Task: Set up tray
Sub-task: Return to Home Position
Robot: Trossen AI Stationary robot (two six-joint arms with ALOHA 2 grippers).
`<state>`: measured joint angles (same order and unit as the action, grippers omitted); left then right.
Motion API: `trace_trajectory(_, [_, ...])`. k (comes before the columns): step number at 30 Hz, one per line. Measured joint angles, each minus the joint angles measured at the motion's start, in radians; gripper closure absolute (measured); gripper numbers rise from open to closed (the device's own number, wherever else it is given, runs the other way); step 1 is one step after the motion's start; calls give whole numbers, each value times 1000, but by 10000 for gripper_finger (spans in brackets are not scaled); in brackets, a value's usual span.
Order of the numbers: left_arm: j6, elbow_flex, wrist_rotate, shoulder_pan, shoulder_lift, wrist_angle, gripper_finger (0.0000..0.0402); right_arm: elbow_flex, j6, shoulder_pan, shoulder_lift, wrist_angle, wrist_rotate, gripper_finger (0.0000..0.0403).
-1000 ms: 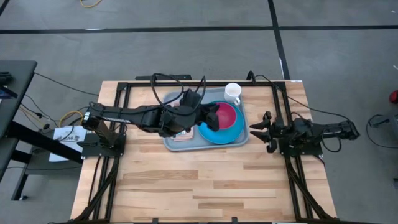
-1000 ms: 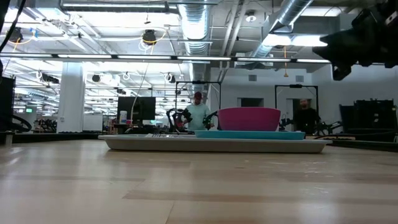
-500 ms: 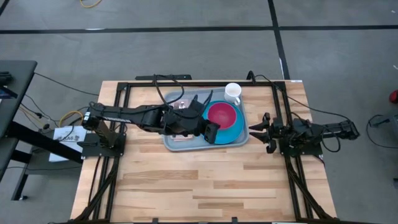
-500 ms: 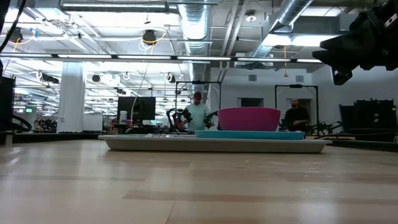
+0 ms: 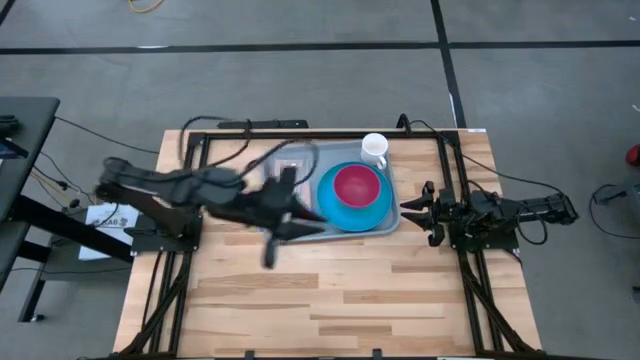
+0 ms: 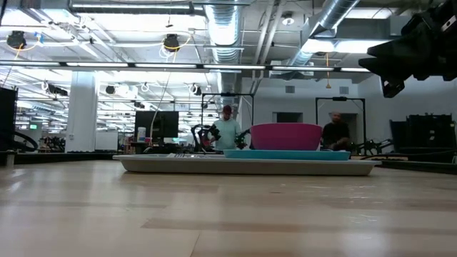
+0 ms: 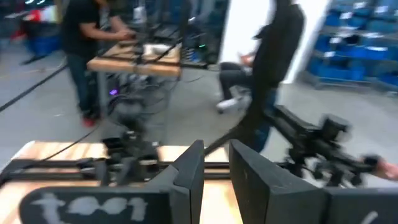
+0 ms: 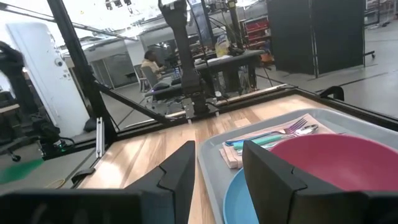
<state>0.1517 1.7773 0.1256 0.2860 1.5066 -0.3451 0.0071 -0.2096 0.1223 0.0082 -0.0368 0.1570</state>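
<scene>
The grey-blue tray (image 5: 300,228) lies flat on the table's far middle; its rim also shows in the low view (image 6: 178,165) and the right wrist view (image 8: 370,123). On it sits a round blue plate (image 5: 377,213) with a pink bowl (image 5: 357,185) inside, and beside the plate a tan napkin (image 8: 231,155) carrying cutlery (image 8: 273,137). My left gripper (image 5: 292,216), blurred and open, hovers over the tray's near left corner and holds nothing. My right gripper (image 5: 412,207) waits open just right of the tray, above the table.
A white mug (image 5: 374,148) stands in the tray's far right corner. Black frame rails (image 5: 200,200) run along the table's left, right and far sides. Bare wood (image 5: 330,300) fills the near half. People (image 6: 227,128) work in the room behind.
My left arm has pulled back from above the plate and bowl, swinging toward the table's left and near side; it is blurred with motion. The bowl stays in the plate on the tray. My right arm has kept still.
</scene>
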Motion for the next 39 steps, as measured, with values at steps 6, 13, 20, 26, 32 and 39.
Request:
trace_trajectory(6, [21, -492, 11, 54, -325, 355, 340, 0, 0, 0, 0, 0, 0, 278])
trace_trajectory(13, [33, -1010, -11, 79, -631, 778, 340, 0, 0, 0, 0, 0, 0, 278])
trace_trajectory(20, [104, -1381, 1, 80, -885, 951, 340, 0, 0, 0, 0, 0, 0, 278])
trace_trajectory(26, [134, -1561, 10, 80, -1064, 961, 340, -1, 0, 0, 0, 0, 0, 278])
trace_trajectory(32, [152, -1704, 10, 80, -1259, 967, 340, -1, 0, 0, 0, 0, 0, 278])
trace_trajectory(39, [102, -1764, 10, 79, -1455, 757, 340, -1, 0, 0, 0, 0, 0, 278])
